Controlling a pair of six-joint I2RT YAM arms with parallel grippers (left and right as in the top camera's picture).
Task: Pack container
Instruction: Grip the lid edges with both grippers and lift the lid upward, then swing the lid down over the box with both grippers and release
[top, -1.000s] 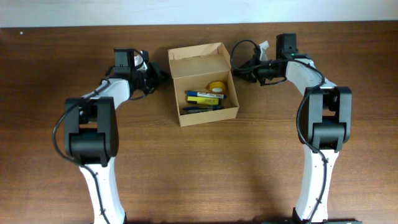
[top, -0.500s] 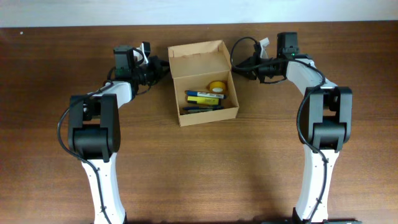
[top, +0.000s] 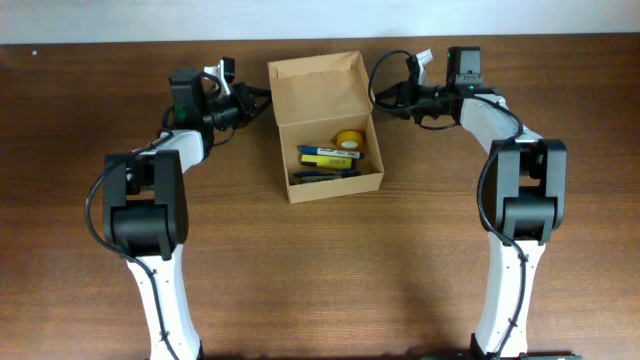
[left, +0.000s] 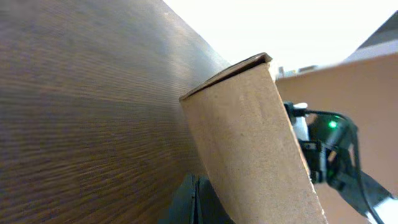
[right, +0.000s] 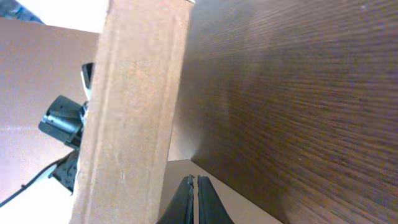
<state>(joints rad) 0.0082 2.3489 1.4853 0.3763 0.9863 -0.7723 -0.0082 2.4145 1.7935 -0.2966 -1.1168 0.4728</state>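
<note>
The container (top: 338, 187) sits centre-far on the table (top: 320, 280), mouth up. Its long axis runs roughly left to right, slightly skewed, with the hinge on the far side. A yellow roll (top: 348, 139) and markers (top: 325, 155) are inside, so I judge packing done and closing left. The flap (top: 318, 92) stands open. The right gripper (top: 385, 93) has its fingers pressed together beside the flap. The left gripper (top: 260, 95) is shut too.

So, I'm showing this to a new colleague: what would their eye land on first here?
The open cardboard container at the rear middle of the table stands out first, its flap lid raised. Inside lie a yellow roll and blue and yellow markers and dark pens. The left gripper and right gripper flank the lid, one at each side edge.
</note>
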